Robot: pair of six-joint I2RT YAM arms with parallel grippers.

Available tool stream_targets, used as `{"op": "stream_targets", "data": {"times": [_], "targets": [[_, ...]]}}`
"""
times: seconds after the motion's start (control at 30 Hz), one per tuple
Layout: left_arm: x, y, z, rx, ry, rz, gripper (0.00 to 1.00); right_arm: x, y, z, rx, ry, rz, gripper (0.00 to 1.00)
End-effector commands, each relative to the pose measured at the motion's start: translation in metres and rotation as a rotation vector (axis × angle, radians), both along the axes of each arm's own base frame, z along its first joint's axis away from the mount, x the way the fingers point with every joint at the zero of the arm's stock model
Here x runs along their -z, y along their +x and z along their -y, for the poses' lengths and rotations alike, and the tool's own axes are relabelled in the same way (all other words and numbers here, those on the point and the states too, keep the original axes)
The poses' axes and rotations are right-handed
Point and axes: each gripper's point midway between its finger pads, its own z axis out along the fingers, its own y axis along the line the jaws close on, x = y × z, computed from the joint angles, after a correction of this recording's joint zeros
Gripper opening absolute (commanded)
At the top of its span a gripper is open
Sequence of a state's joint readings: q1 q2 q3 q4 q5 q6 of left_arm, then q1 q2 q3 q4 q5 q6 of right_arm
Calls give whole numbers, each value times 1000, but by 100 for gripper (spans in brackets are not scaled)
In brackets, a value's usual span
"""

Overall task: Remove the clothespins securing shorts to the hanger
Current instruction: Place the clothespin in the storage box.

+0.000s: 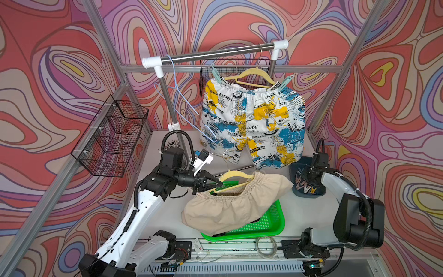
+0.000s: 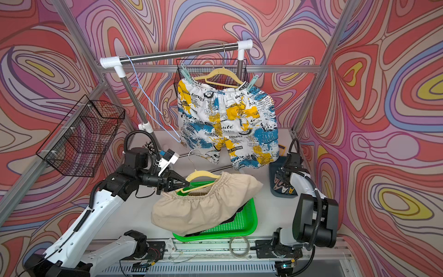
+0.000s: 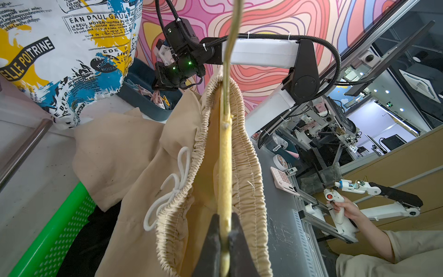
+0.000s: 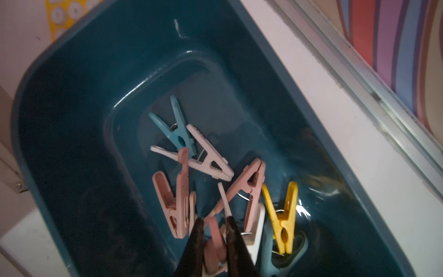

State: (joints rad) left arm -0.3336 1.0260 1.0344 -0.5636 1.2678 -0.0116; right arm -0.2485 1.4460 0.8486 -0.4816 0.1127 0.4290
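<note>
Beige shorts (image 1: 230,206) sag, lower centre — left gripper (image 1: 218,184) pinches their yellow hanger (image 1: 233,173); right gripper (image 4: 215,219), in the bin (image 4: 72,120), nips a pink clothespin (image 4: 214,241).

At the back of the surface (image 1: 167,225) the hung shorts (image 1: 251,115) dangle from the rail (image 1: 215,54) with two clothespins (image 1: 214,73) at the waistband's ends, the second shorts (image 1: 230,206) drape on a hanger (image 1: 230,176) in front over the tray (image 1: 271,223), the bin (image 1: 293,171) holding loose clothespins (image 4: 208,158) sits to their right, and the wire basket (image 1: 112,136) hangs far left.
</note>
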Motion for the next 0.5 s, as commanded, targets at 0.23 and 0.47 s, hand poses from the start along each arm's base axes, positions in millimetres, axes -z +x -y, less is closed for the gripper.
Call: {"op": "stream_targets", "data": {"times": [0.23, 0.47], "targets": [[-10, -6, 0, 36, -38, 44, 0, -36, 5, 4, 0, -34, 98, 55], [-11, -5, 0, 33, -37, 46, 0, -60, -3, 5, -3, -64, 129, 65]]}}
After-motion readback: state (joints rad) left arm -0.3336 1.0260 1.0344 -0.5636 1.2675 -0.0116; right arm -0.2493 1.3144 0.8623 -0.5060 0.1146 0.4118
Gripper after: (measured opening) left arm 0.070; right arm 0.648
